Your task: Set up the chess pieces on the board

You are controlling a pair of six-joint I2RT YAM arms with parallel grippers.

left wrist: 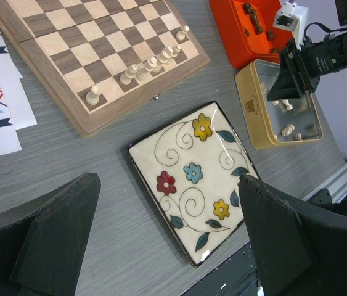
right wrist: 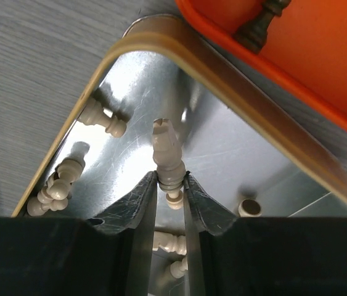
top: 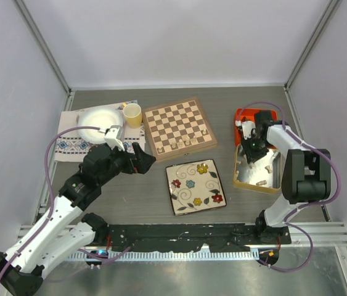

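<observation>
Wooden board (top: 179, 126), cream pieces (left wrist: 142, 69) lined along one edge row, lies ahead of the left gripper (left wrist: 168, 180), its jaws gaping wide, empty. Inside the gold tin (right wrist: 222, 86), the right gripper (right wrist: 171, 185) has its jaws nearly closed, pinching one cream chess piece (right wrist: 166, 145) between them.

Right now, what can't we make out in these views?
- Pale piece in right end effector: lower part hidden by the fingers, right wrist view.
- Pieces on the board: too small to tell types, top view.
- Dark piece in orange tray: cut off by the top edge, right wrist view.
</observation>
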